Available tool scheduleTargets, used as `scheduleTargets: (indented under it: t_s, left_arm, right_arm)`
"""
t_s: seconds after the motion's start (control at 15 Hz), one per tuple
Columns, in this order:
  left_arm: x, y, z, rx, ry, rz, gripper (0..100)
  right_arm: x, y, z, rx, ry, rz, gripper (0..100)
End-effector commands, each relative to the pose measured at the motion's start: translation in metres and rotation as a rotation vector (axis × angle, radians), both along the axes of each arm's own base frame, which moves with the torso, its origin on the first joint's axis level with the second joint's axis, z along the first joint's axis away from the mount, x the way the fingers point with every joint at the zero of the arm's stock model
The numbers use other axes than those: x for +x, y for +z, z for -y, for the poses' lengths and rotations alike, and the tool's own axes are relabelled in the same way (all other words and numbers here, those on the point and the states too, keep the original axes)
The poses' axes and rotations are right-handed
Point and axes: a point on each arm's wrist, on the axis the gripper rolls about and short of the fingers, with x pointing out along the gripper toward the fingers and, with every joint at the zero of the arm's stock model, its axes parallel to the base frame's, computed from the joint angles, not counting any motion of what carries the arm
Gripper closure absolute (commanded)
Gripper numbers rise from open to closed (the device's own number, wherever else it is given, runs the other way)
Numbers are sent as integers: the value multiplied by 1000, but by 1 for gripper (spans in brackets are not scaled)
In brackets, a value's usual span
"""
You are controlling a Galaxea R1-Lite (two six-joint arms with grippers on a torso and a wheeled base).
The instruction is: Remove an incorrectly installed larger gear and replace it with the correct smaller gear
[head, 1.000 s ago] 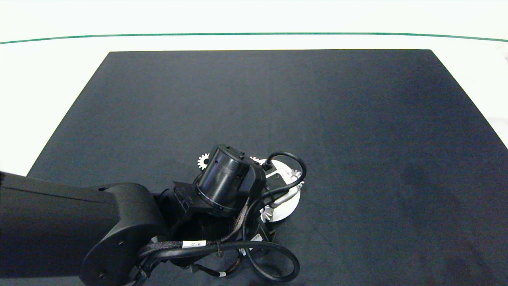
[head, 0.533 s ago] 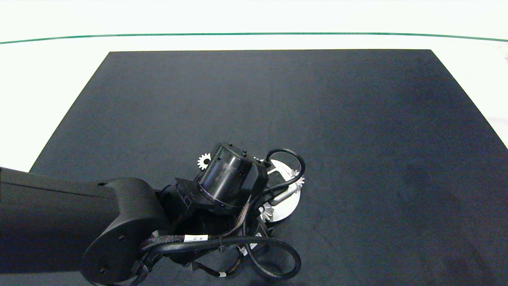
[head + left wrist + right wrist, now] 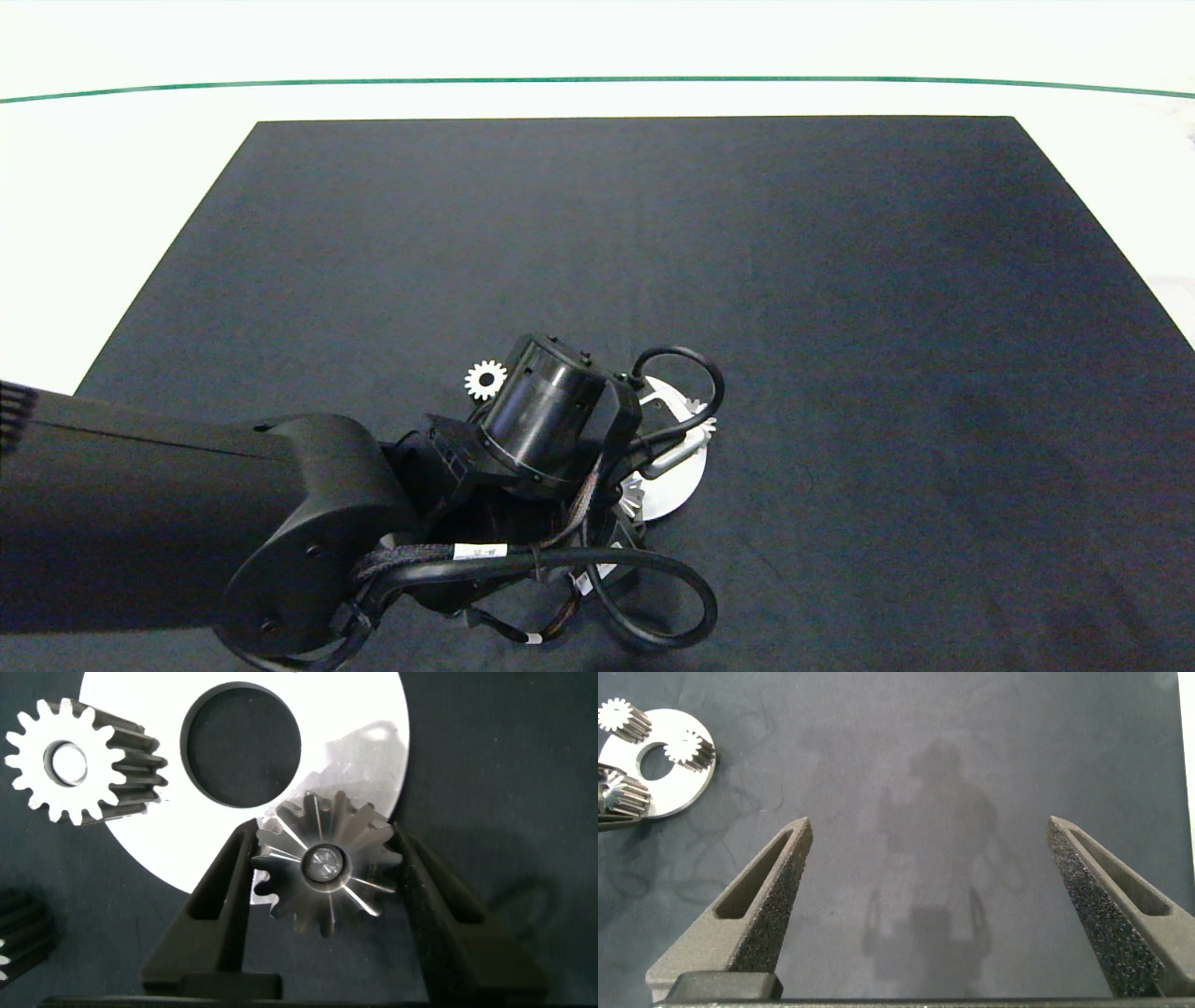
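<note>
In the left wrist view my left gripper [image 3: 323,833] is shut on the larger gear [image 3: 323,865], a star-like silver gear with long pointed teeth. Its dark fingers [image 3: 224,905] press the teeth from both sides, and the gear sits at the rim of the white round plate [image 3: 355,728]. A smaller gear [image 3: 70,761] stands at the plate's edge near the round hole [image 3: 241,742]. In the head view the left arm [image 3: 541,420] covers most of the plate [image 3: 680,481]. A loose smaller gear [image 3: 485,379] lies on the mat beyond the arm. My right gripper [image 3: 934,905] hangs open over bare mat.
The black mat [image 3: 840,280] lies on a white table with a green line [image 3: 597,79] at the back. Another small gear [image 3: 696,411] sits on the plate's far rim. The left arm's cable loops [image 3: 653,597] lie in front of the plate. Part of a further gear [image 3: 11,938] shows on the mat.
The left arm has shifted a little to the right and nearer the plate. The loose small gear behind the wrist is now fully uncovered.
</note>
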Motion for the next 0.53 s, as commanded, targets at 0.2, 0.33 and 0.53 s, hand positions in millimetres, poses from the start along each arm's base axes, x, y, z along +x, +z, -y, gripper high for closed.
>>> scheduleTargets:
  t_s: [0.2,0.33,0.53]
  left_arm:
    - [1,-1,1,4,-1,1,55]
    - [1,-1,1,4,-1,1,59]
    - [1,-1,1,6,-1,-1,65]
  right_arm:
    - [0,0,0,-1,1,-3,0]
    - [0,0,0,-1,1,-3,0]
    - [0,-1,0,-1,3,-4,0]
